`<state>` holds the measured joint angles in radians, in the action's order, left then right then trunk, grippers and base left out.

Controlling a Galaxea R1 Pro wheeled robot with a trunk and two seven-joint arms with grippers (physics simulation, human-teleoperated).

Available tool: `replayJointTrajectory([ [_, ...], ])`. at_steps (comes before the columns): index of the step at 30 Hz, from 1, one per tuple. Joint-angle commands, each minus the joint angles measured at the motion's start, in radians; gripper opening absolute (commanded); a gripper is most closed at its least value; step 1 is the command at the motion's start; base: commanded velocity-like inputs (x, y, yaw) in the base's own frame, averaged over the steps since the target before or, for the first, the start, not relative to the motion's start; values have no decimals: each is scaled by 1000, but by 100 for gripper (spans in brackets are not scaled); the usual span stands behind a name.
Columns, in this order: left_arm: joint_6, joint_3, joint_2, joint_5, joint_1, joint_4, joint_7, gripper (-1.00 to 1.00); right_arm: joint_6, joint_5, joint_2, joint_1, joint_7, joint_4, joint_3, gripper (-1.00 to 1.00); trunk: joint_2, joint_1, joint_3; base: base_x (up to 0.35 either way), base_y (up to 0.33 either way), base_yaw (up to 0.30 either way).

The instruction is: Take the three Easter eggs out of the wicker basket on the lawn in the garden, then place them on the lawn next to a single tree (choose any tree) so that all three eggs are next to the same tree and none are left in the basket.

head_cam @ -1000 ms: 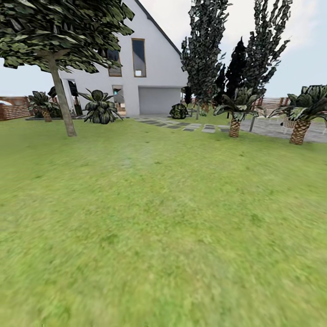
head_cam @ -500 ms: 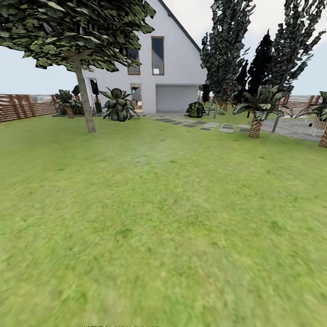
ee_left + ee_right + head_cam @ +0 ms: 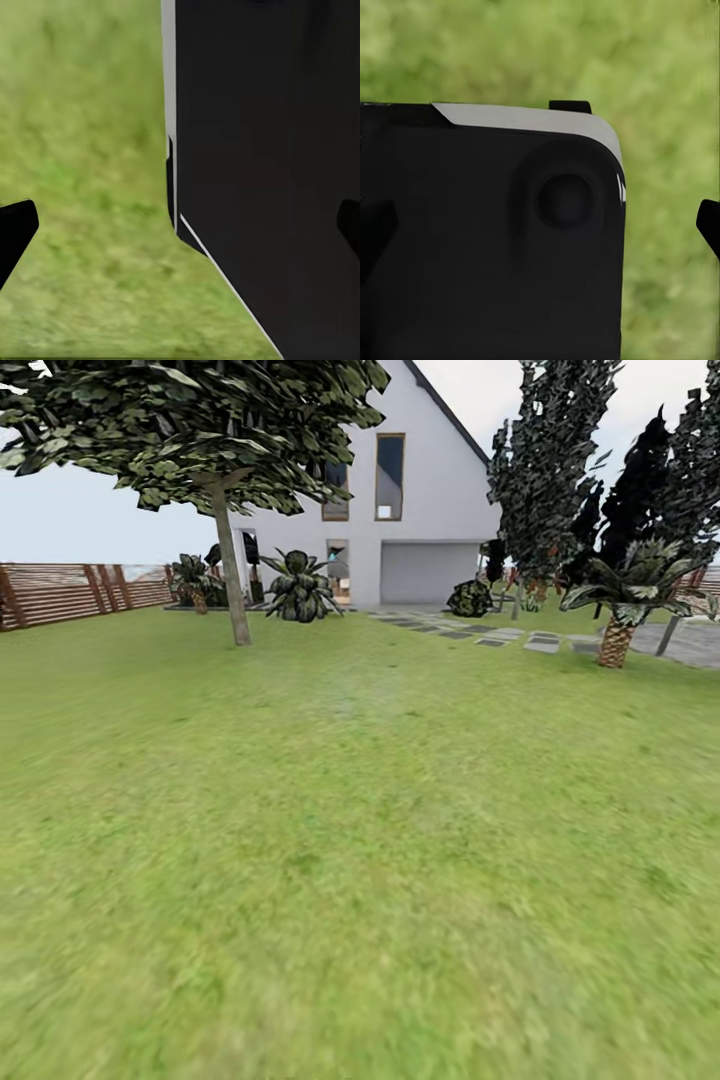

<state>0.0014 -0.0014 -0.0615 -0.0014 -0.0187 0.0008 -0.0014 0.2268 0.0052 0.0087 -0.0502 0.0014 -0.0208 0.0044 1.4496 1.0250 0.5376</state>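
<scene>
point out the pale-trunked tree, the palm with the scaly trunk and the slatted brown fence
tree with smooth pale grey trunk (image 3: 231,570): head view, on the middle of the trunk
short palm with scaly brown trunk (image 3: 615,643): head view, on the trunk
brown slatted wooden fence (image 3: 60,593): head view, on the slats

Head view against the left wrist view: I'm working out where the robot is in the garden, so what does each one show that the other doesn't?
The head view alone gives the setting: the tree with its pale straight trunk at left, a white house behind, a wooden fence at far left, a palm at right and stepping stones toward the house. The left wrist view alone gives a large dark robot body panel close up and the dark fingertips of the left gripper at the picture's edges, set wide apart. Both share the lawn.
</scene>
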Motion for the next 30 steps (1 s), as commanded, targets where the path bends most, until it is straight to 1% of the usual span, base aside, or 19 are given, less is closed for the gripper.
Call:
replayJointTrajectory([
  [1,0,0,0,0,0,0,0,100,3,0,0,0,0,1,0,100,0,0,1,0,0,241],
  [30,0,0,0,0,0,1,0,100,3,0,-1,0,0,-1,1,100,0,0,21,0,0,245],
])
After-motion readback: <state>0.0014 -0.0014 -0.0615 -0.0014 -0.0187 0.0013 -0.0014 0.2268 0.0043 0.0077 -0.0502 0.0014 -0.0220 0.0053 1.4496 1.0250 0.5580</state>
